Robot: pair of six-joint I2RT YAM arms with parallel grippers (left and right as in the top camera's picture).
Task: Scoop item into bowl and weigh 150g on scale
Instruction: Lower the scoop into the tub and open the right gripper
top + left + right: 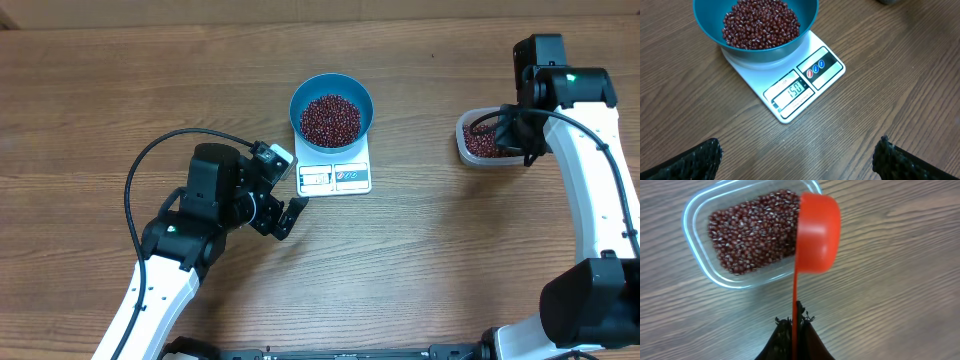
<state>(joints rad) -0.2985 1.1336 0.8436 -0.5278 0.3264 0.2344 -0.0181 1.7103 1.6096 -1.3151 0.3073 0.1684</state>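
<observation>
Beans (760,22) heaped in the blue bowl (765,54) on the white scale (754,75), toward the desk's far edge, mid-width; display showed 150; risked losing that reading to a bump from the left claw (283,218), just beside the scale, spread wide, empty; right claw (792,322) clamped on the red scoop (815,235) handle, over the clear container (687,230) near the right edge.

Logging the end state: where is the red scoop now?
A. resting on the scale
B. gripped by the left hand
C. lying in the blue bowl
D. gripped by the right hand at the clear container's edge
D: the right hand is shut on the handle of the red scoop, cup at the rim of the clear container; the left hand is open, empty.
</observation>
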